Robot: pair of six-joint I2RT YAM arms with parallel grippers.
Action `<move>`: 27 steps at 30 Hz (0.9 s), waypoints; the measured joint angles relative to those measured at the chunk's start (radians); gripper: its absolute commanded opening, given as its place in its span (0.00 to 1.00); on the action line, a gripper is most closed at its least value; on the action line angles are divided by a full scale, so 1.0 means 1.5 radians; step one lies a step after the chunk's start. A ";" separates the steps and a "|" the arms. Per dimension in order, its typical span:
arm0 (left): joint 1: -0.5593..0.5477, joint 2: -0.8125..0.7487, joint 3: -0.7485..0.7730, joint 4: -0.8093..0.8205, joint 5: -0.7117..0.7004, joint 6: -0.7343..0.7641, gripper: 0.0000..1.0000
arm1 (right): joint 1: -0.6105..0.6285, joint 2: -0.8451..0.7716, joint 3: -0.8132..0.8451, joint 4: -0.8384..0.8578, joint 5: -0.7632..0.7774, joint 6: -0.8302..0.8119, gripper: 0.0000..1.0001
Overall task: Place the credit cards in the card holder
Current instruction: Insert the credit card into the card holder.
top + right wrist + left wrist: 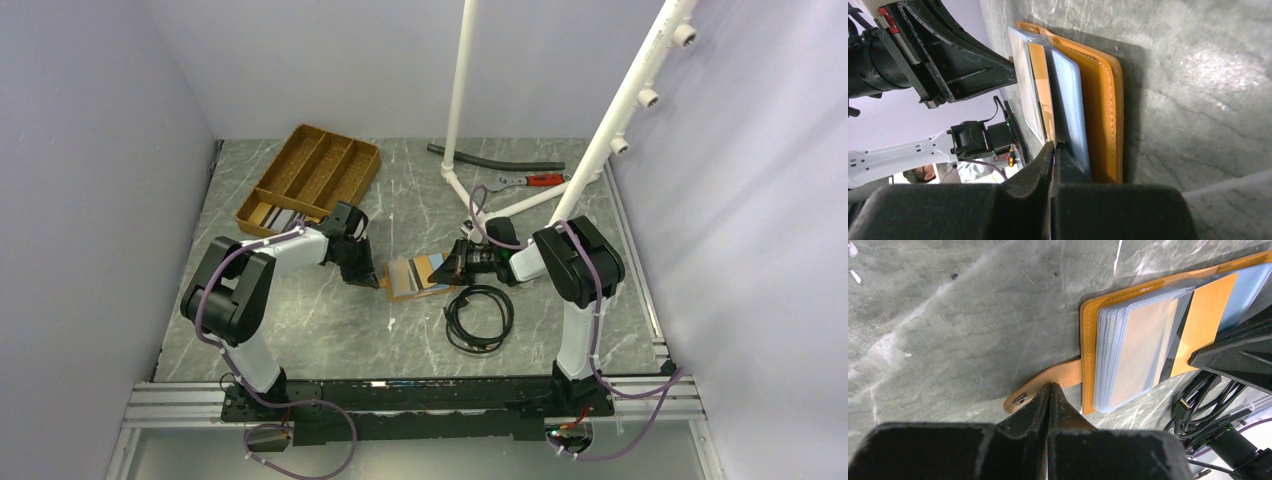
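Upper left of the top view: a wooden tray, with apparent credit cards, pale and dark stripes, in its nearest compartment, well apart from the card holder. Just right of the tray, the left gripper, down at the surface beside the holder's left edge. Seen from the left wrist view, clenched, jaws flat together with nothing visibly between them, tips resting on the snap tab; pinning rather than pinching, by the look of it. Centre of the frame: the card holder lying open and flat, orange cover underneath, a stack of pale blue-grey sleeves on top. Right of it, the right gripper, also clenched, tips at the holder's edge against an orange, dark-striped card partly in a sleeve and a blue-grey pocket; no telling whether nipping the card or only nudging the pocket mouth. Below and right, a coiled black cable; far upper right, a red-handled adjustable wrench. Judged as the loading step barely under way: holder steadied on one side, a pocket worked on the other, most cards apparently not yet in. For the next move: a firm press on the tab against sliding, then the card already in the sleeve mouth eased further in without buckling the thin plastic.
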 measured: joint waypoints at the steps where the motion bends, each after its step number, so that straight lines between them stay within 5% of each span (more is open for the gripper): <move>1: 0.000 0.000 -0.001 0.001 0.001 -0.001 0.06 | 0.001 0.000 -0.002 0.004 0.002 0.004 0.00; 24: -0.016 0.007 0.005 0.010 0.003 -0.017 0.05 | 0.078 -0.020 -0.013 0.055 0.115 0.043 0.00; 27: -0.017 0.011 0.009 0.007 0.003 -0.017 0.05 | 0.085 -0.022 0.006 0.022 0.121 0.015 0.10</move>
